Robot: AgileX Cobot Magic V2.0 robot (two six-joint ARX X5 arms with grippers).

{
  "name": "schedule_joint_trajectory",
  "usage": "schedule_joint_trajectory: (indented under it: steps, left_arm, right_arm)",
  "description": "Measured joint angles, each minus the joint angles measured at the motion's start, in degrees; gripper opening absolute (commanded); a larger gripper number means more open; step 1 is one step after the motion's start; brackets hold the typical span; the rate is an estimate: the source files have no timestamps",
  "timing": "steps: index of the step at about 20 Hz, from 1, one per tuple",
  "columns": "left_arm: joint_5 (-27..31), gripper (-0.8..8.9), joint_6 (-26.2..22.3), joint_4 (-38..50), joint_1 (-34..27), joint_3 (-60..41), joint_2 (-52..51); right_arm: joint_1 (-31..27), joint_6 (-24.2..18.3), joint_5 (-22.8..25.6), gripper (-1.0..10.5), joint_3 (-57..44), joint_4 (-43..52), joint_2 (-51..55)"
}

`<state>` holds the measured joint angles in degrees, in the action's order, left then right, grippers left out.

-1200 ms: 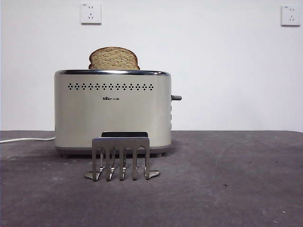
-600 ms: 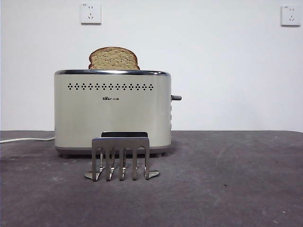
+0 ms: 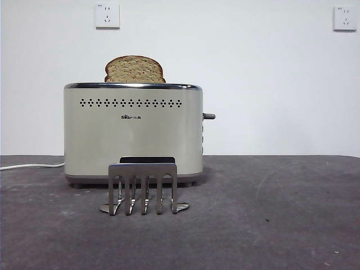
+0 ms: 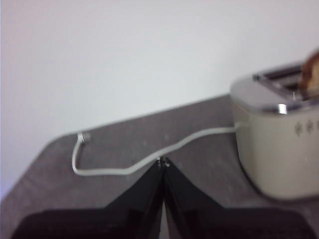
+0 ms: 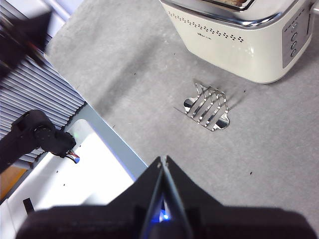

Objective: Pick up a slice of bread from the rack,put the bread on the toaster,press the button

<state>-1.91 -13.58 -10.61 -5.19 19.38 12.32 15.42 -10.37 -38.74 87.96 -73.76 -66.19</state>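
Observation:
The slice of bread (image 3: 134, 69) stands upright in the slot of the cream-white toaster (image 3: 133, 135), its domed top sticking out; a sliver of it shows in the left wrist view (image 4: 312, 72). The dark lever button (image 3: 209, 116) sticks out of the toaster's narrow right side, up high. The grey metal rack (image 3: 143, 188) stands empty in front of the toaster and also shows in the right wrist view (image 5: 207, 105). My left gripper (image 4: 162, 162) is shut and empty, off to the toaster's (image 4: 279, 134) side. My right gripper (image 5: 163, 161) is shut and empty, high above the table, away from the rack.
A white power cord (image 3: 31, 166) runs from the toaster off to the left across the dark grey table (image 3: 270, 214); it also shows in the left wrist view (image 4: 124, 167). Two wall sockets (image 3: 108, 16) sit on the white wall. The table's edge and robot base (image 5: 94, 149) show in the right wrist view.

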Motion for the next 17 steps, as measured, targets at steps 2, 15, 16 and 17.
schedule_joint_trajectory:
  steps: [2, 15, 16, 17]
  left_arm:
    - [0.0, -0.04, 0.7, 0.0, 0.1, -6.3, -4.0]
    - [-0.1, -0.04, 6.7, 0.1, 3.1, -18.3, -12.1]
    - [-0.1, -0.04, 7.1, 0.1, 3.1, -18.3, -12.1]
    - [0.0, -0.04, 7.3, 0.1, 3.1, -18.3, -12.1]
  right_arm:
    - [0.0, 0.0, 0.0, 0.0, 0.0, 0.0, 0.0]
    - [0.0, 0.0, 0.0, 0.0, 0.0, 0.0, 0.0]
    - [0.0, 0.0, 0.0, 0.0, 0.0, 0.0, 0.0]
    - [0.0, 0.0, 0.0, 0.0, 0.0, 0.0, 0.0]
